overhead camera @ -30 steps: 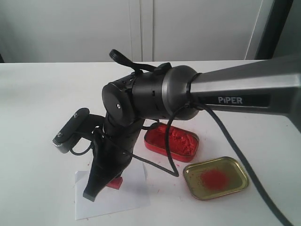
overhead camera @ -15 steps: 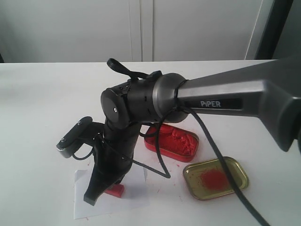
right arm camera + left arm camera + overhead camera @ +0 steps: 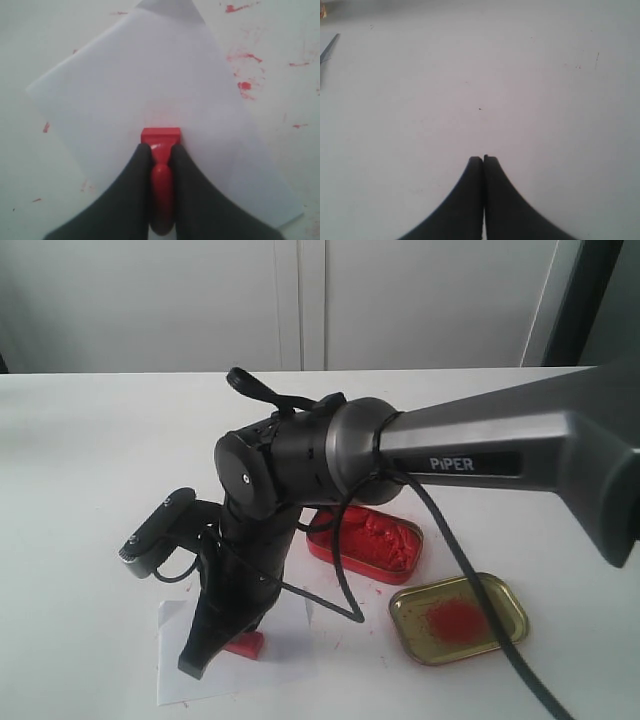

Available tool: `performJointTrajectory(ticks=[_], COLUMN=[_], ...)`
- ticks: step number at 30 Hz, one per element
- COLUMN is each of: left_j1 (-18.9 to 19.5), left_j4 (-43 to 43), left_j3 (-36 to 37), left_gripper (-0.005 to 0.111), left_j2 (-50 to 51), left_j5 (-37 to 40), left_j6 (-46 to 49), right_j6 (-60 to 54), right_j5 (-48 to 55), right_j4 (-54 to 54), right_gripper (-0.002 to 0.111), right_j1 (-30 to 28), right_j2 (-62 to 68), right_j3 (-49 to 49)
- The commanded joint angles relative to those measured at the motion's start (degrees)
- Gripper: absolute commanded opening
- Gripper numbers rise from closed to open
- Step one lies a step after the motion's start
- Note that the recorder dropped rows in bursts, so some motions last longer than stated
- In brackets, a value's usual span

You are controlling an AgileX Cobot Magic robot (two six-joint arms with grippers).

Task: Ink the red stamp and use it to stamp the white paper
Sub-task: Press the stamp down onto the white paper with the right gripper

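Observation:
My right gripper (image 3: 160, 150) is shut on the handle of the red stamp (image 3: 160, 137), whose square base sits down on the white paper (image 3: 145, 85). In the exterior view the same gripper (image 3: 222, 642) reaches across to the left, with the red stamp (image 3: 247, 644) showing beside its black fingers on the white paper (image 3: 280, 665). The paper lies at the front left of the table, one corner folded. My left gripper (image 3: 483, 159) is shut with nothing in it, over bare white table, and does not show in the exterior view.
A red tin of ink paste (image 3: 368, 542) stands open right of the paper. Its gold lid (image 3: 458, 617), smeared red inside, lies further front right. Red ink specks (image 3: 245, 85) dot the table round the paper. A black cable (image 3: 335, 585) hangs from the right arm.
The right arm dropped a little and brought the stamp down onto the paper; over the last half second it has barely moved.

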Motion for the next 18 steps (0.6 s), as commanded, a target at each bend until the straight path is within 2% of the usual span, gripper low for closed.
performJointTrajectory(ticks=[1,18], left_j1=[0.2,0.2], left_j4=[0.0,0.0], left_j3=[0.5,0.5], left_gripper=[0.000,0.000], left_j2=[-0.2,-0.2], left_j5=[0.4,0.4], left_j6=[-0.1,-0.1], right_j6=[0.3,0.5], right_j5=[-1.9,-3.8], right_j4=[-0.4,-0.4], right_gripper=[0.000,0.000], right_j1=[-0.1,-0.2], right_j2=[-0.6,-4.9], right_j3=[1.2,1.2])
